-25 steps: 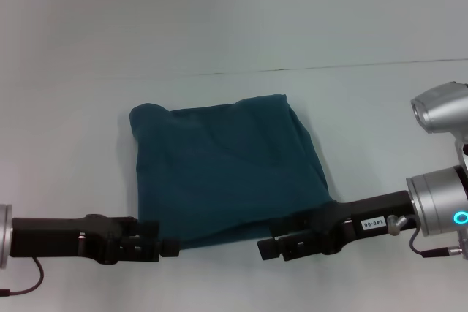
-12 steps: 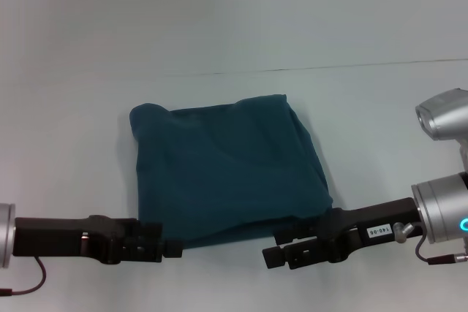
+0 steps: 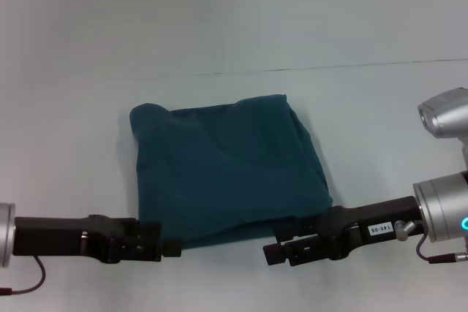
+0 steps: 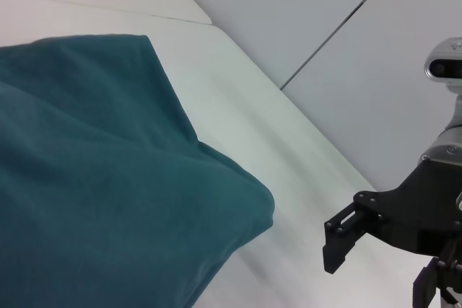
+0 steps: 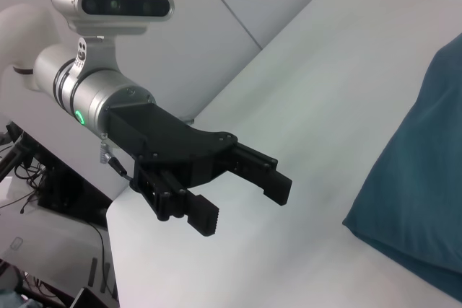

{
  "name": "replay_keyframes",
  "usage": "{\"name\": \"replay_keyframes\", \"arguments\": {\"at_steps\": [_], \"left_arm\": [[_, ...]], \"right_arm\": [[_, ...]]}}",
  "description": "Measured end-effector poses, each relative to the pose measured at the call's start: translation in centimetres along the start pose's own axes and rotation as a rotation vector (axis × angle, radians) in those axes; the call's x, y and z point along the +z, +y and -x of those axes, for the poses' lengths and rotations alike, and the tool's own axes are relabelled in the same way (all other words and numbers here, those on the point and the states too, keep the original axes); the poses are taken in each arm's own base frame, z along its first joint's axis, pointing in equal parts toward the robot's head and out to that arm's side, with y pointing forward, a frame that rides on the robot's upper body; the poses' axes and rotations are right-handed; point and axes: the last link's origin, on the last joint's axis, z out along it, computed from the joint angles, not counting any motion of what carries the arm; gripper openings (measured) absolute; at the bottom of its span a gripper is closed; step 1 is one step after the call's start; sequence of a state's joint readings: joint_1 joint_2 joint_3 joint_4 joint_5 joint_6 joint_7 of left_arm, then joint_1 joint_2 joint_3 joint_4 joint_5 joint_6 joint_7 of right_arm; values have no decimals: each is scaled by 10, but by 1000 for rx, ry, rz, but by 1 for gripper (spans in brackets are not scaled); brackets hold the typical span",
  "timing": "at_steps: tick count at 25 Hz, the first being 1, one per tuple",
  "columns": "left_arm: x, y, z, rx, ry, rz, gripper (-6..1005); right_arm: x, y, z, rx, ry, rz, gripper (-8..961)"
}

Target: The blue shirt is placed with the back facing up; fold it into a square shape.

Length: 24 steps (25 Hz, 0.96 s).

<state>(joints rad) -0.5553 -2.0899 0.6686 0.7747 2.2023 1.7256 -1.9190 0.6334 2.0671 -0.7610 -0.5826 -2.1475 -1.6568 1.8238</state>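
Observation:
The blue shirt (image 3: pixel 227 169) lies folded into a rough square in the middle of the white table, plain side up, with soft rounded corners. It also fills one side of the left wrist view (image 4: pixel 86 178) and shows at the edge of the right wrist view (image 5: pixel 426 200). My left gripper (image 3: pixel 175 248) hovers just off the shirt's near left corner; the right wrist view shows it open and empty (image 5: pixel 242 207). Off the near right corner, my right gripper (image 3: pixel 270 251) is also open and empty (image 4: pixel 375 272). Neither touches the cloth.
A thin seam (image 3: pixel 329 66) crosses the white table behind the shirt. In the right wrist view the table's edge (image 5: pixel 108 221) drops off behind the left arm, with cables and equipment (image 5: pixel 36 185) below.
My right gripper has drawn back slightly from the shirt's near right corner toward the table's near edge. The left gripper and the shirt have barely moved.

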Motion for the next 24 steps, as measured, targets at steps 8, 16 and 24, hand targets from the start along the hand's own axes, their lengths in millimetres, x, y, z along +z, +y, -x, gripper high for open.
{"name": "replay_keyframes", "arguments": {"at_steps": [8, 16, 24], "left_arm": [[1, 3, 3, 72, -6, 24, 860], [5, 4, 5, 140, 2, 26, 860], [4, 3, 4, 133, 5, 19, 860]], "right_arm": [[0, 0, 1, 0, -3, -1, 778], [-1, 0, 2, -6, -4, -6, 778], [-1, 0, 2, -8, -4, -5, 777]]}}
